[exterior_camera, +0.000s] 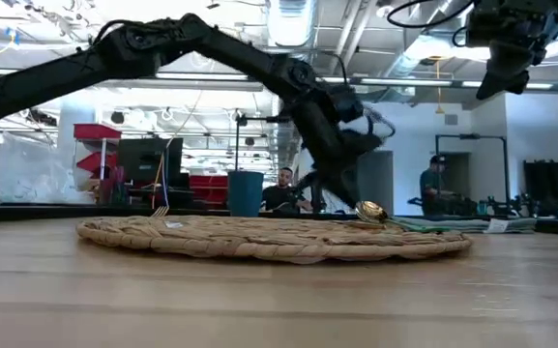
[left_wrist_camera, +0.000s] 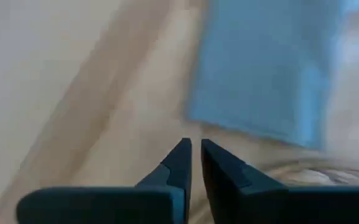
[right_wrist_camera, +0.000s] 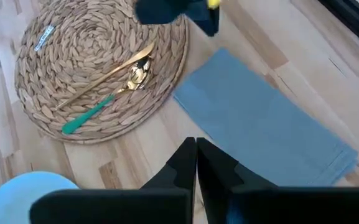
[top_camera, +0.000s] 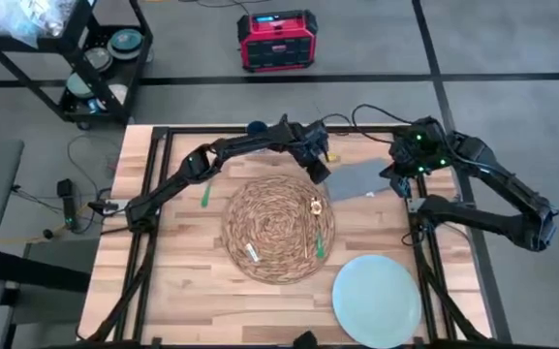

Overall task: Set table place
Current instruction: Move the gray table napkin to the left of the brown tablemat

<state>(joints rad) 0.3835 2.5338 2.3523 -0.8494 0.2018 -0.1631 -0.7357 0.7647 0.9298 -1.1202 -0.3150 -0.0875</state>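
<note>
Both grippers, left (top_camera: 320,173) and right (right_wrist_camera: 195,155), hover empty (fingers nearly closed) beside the napkin (top_camera: 361,179).

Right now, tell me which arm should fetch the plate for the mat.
Probably right. The plate lies on the right arm's side of the table, below the right claw. The left claw would reach across the mat.

arms: dark, slim, jointed | right arm (top_camera: 492,199): green lights, black cable | fingers (right_wrist_camera: 213,165): dark, tapered
</note>
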